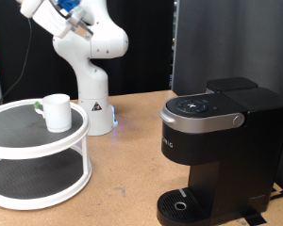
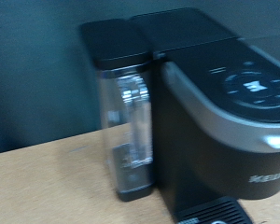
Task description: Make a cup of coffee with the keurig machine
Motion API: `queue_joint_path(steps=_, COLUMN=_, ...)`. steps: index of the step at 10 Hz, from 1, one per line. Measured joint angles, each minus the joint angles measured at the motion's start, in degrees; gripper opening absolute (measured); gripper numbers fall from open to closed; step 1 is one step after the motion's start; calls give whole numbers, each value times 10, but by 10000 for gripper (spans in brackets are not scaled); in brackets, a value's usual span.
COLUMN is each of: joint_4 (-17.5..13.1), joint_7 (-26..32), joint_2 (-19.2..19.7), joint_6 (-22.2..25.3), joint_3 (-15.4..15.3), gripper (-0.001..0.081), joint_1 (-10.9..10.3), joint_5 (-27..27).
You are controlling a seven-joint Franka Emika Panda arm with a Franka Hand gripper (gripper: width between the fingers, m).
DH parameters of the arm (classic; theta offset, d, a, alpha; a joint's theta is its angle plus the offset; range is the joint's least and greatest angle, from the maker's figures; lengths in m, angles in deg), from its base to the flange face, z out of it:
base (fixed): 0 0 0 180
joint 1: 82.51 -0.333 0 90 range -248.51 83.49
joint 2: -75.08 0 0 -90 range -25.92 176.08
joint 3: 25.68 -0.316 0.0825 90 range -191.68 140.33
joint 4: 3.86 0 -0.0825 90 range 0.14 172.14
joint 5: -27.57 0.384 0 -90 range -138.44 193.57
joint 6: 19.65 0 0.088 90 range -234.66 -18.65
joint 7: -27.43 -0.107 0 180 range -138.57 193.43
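The white cup (image 1: 57, 111) stands upright on the top shelf of a round white two-tier stand (image 1: 19, 141) at the exterior view's left. The black keurig machine (image 1: 220, 141) stands at the right with its silver-grey lid handle down and its round drip tray (image 1: 184, 202) bare. The wrist view shows the machine (image 2: 224, 112) from the side, with its clear water tank (image 2: 126, 131). My gripper (image 1: 58, 13) is high at the exterior view's top left, above the stand and far from both. Its fingers do not show clearly, and none show in the wrist view.
The cup on the stand's top shelf has a green handle. The white arm base (image 1: 92, 104) stands on the wooden table (image 1: 132, 179) behind the stand. A dark panel (image 1: 226, 42) backs the machine.
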Motion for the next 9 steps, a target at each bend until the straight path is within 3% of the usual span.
queue_joint_path(steps=3, joint_4=-30, joint_7=26, joint_2=-2, joint_6=81, joint_3=51, gripper=2, joint_1=14, joint_5=-68)
queue_joint_path(steps=6, joint_4=-52, joint_7=43, joint_2=-2, joint_6=110, joint_3=84, gripper=2, joint_1=18, joint_5=-101)
queue_joint_path(steps=9, joint_4=-54, joint_7=54, joint_2=-2, joint_6=118, joint_3=93, gripper=2, joint_1=18, joint_5=-102)
